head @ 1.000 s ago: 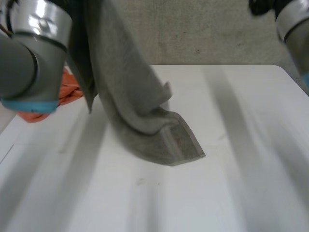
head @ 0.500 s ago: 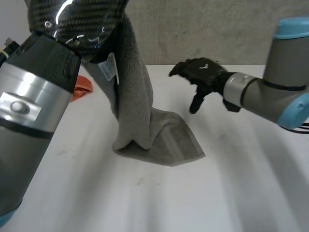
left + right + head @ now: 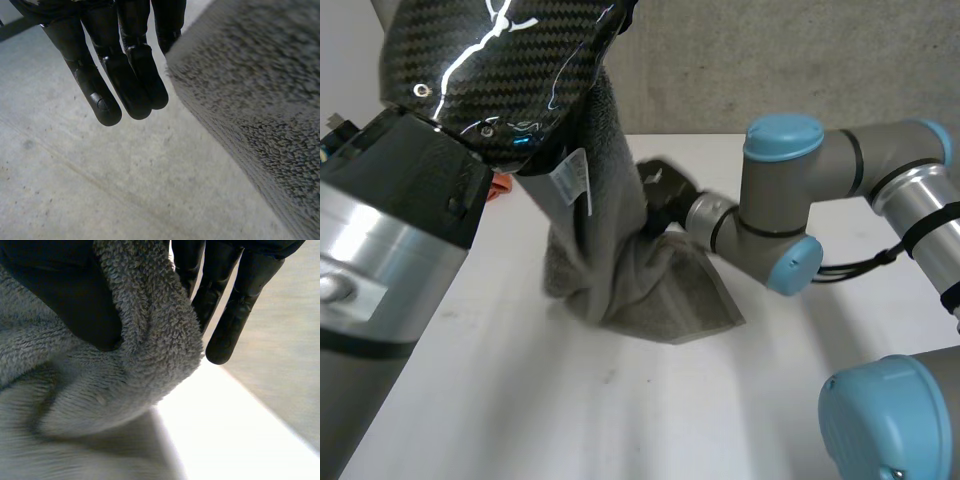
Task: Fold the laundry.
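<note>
A grey towel point(image 3: 655, 285) hangs down from behind my left forearm point(image 3: 490, 70), and its lower end lies bunched on the white table point(image 3: 650, 420). A white label point(image 3: 575, 180) shows on the hanging part. In the left wrist view my left hand point(image 3: 125, 70) has straight fingers held close together, with the towel point(image 3: 250, 90) right beside them. My right hand point(image 3: 665, 195) reaches into the towel's right edge just above the table. Its wrist view shows the thumb point(image 3: 65, 295) and fingers point(image 3: 235, 300) pinching a fold of the towel point(image 3: 150, 340).
An orange cloth point(image 3: 500, 183) lies on the table behind my left arm. My right arm's elbow point(image 3: 780, 200) stretches across the table's right half. A grey concrete wall stands beyond the far edge.
My right hand has moved left from above the table to the towel and closed on its edge. The hanging towel has sunk and bunched more on the table.
</note>
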